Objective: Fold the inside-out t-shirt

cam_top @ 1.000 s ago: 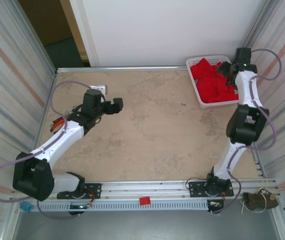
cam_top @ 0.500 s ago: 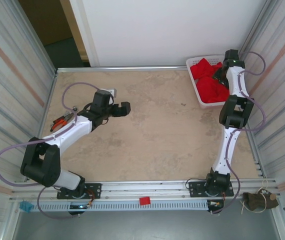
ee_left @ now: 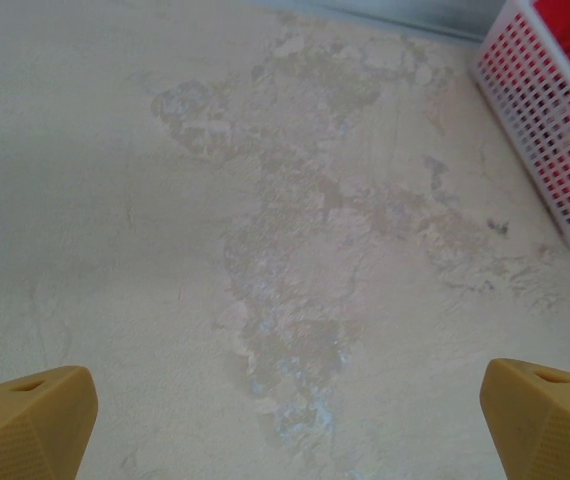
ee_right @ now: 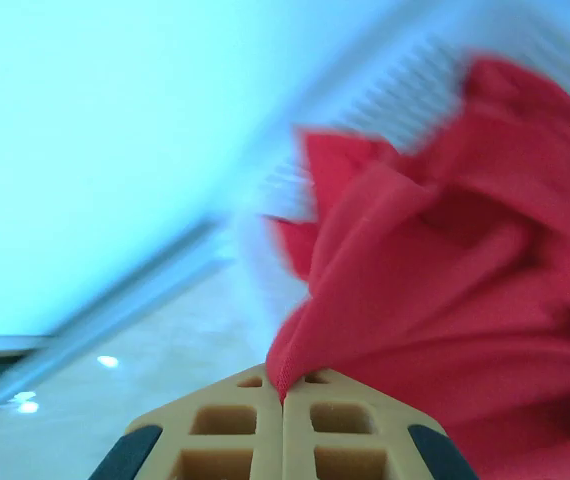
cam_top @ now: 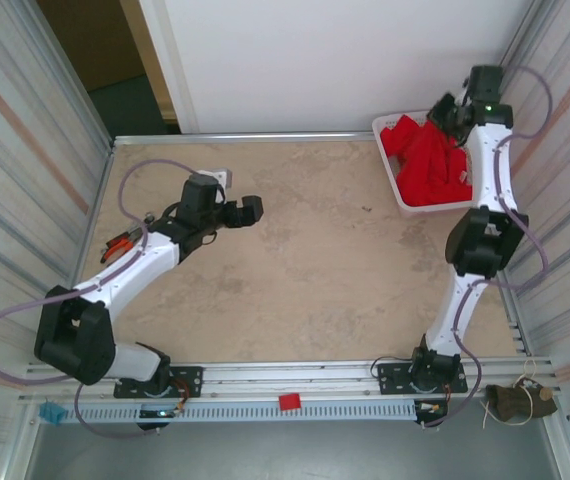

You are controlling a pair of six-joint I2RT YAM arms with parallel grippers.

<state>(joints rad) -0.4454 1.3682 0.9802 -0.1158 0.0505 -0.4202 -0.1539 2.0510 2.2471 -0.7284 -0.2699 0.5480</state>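
Note:
The bright red t-shirt [cam_top: 428, 162] lies bunched in the white basket [cam_top: 389, 152] at the table's far right corner, part of it drawn upward. My right gripper [cam_top: 449, 112] is above the basket, shut on a fold of the red cloth [ee_right: 435, 300]; its tan fingers [ee_right: 225, 420] meet with the fabric pinched between them. My left gripper [cam_top: 247, 210] hovers over the left half of the table, open, its tan fingertips [ee_left: 25, 420] wide apart with bare tabletop between them. The basket's mesh wall [ee_left: 550, 130] shows at the top right of the left wrist view.
A mottled beige tabletop [cam_top: 305, 260] spreads between the arms. Corrugated metal walls close both sides, and a white wall stands at the back. A small white part of the arm sits behind the left gripper. A red tool [cam_top: 117, 245] lies by the left wall.
My right gripper has closed on the t-shirt and risen toward the back, pulling the cloth up out of the basket. The left gripper has drifted slightly right, staying open.

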